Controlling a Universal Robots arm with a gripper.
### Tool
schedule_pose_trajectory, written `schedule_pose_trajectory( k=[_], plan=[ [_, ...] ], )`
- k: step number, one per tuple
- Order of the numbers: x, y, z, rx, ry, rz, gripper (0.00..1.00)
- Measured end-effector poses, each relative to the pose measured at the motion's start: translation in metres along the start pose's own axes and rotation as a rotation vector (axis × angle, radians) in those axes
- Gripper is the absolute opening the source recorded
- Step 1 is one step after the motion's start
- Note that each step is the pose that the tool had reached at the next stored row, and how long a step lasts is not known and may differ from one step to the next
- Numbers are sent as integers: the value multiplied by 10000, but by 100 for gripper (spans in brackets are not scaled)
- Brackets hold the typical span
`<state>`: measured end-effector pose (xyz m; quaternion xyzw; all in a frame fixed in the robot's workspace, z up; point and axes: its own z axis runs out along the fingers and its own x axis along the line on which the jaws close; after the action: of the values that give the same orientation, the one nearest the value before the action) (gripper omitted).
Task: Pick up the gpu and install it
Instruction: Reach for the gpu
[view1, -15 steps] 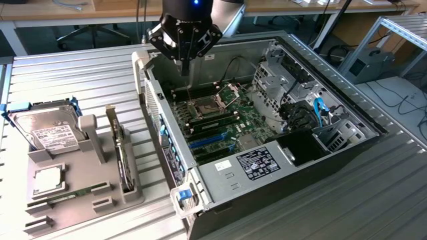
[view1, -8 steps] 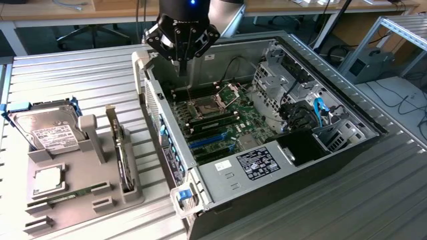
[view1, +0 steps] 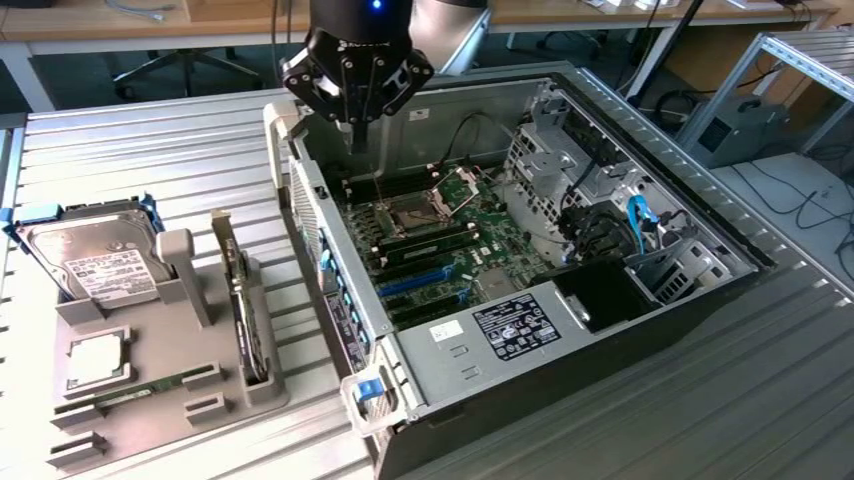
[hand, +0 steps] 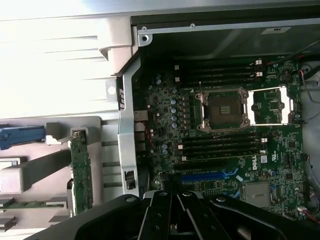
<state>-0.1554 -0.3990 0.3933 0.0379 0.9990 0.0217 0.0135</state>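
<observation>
Our gripper hangs empty, fingers pressed together, above the motherboard inside the open computer case. We see the gpu standing on edge in the grey holder on the bench, well apart from the gripper.

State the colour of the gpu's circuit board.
Green. The gpu shows its board face best in the wrist view.

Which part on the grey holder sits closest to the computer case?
The thin green gpu card standing on edge; the silver hard drive and narrow memory stick sit farther.
</observation>
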Motion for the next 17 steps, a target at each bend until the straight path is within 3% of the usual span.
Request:
schedule_pose_trajectory(
  k=[17],
  plan=[
    [106,-8,-2,0,0,0,11]
  ],
)
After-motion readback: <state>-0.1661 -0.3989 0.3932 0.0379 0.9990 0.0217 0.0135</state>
